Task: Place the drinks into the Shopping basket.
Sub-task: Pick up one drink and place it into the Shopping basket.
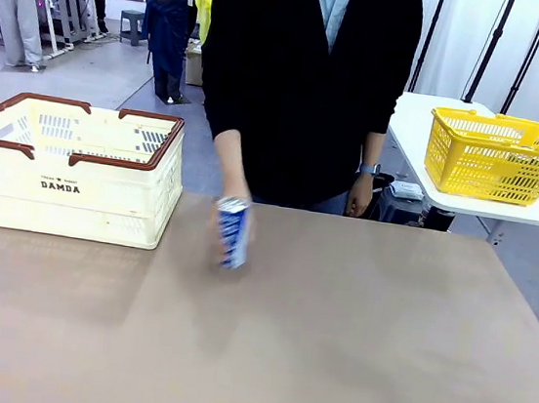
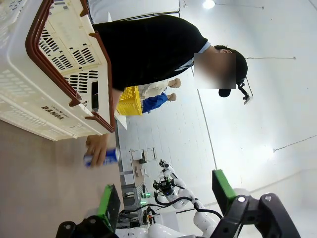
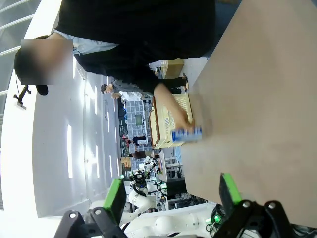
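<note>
Here, the green-padded left fingers (image 2: 110, 201) stand spread wide with nothing between them. The right fingers (image 3: 229, 191) are spread just as wide and are also empty. On the brown bench (image 1: 350, 349), just to the right of the Shopping basket (image 1: 104, 186), a person's hand (image 1: 232, 205) grips a slim blue can (image 1: 233, 240) around its side. The can is blurred, so its white lettering cannot be read, and I cannot tell whether its base touches the bench. The Shopping basket is cream-white with slotted walls and a brown rim and handles. Its near wall reads "DAMDA" under a smaller line too fine to read. Behind the can, right of the Shopping basket, the person stands in a black top. Farther right of the Shopping basket, and beyond it, a yellow mesh basket (image 1: 496, 156) sits on a white table (image 1: 419, 122).
</note>
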You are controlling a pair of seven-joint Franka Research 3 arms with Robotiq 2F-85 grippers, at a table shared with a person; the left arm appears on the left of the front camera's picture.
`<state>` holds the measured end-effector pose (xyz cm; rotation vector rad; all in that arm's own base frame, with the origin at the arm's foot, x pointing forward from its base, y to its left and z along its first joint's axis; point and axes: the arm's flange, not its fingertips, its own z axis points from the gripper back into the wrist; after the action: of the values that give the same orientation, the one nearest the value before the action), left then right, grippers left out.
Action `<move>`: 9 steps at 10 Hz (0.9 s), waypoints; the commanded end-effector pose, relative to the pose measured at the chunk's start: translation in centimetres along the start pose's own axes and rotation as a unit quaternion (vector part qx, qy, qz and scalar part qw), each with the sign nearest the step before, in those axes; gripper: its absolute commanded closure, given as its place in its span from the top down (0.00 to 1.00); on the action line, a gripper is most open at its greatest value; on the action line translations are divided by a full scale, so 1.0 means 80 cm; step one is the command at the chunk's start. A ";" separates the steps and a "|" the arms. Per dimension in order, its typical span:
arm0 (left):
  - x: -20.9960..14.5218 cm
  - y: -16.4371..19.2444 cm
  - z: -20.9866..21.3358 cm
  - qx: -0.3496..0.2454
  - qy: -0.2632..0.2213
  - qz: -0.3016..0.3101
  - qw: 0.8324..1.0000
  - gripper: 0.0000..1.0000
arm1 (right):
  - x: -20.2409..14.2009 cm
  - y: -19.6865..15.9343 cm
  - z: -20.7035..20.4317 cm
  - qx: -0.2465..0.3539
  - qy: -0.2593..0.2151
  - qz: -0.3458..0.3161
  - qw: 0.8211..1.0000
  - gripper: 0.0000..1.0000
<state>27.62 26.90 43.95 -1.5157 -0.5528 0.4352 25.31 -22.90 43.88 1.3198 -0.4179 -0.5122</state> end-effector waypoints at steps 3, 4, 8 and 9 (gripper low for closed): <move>-0.001 -0.002 0.003 -0.005 0.005 -0.003 1.000 1.00 | 0.001 0.007 0.003 0.003 0.003 0.000 1.000 1.00; -0.001 -0.002 0.003 -0.005 0.005 -0.003 1.000 1.00 | 0.001 0.007 0.003 0.003 0.003 0.000 1.000 1.00; -0.001 -0.002 0.003 -0.005 0.005 -0.003 1.000 1.00 | 0.001 0.007 0.003 0.003 0.003 0.000 1.000 1.00; -0.001 -0.002 0.003 -0.005 0.005 -0.003 1.000 1.00 | 0.001 0.007 0.003 0.003 0.003 0.000 1.000 1.00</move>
<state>27.62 26.90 43.95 -1.5157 -0.5528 0.4352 25.31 -22.89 43.88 1.3199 -0.4177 -0.5120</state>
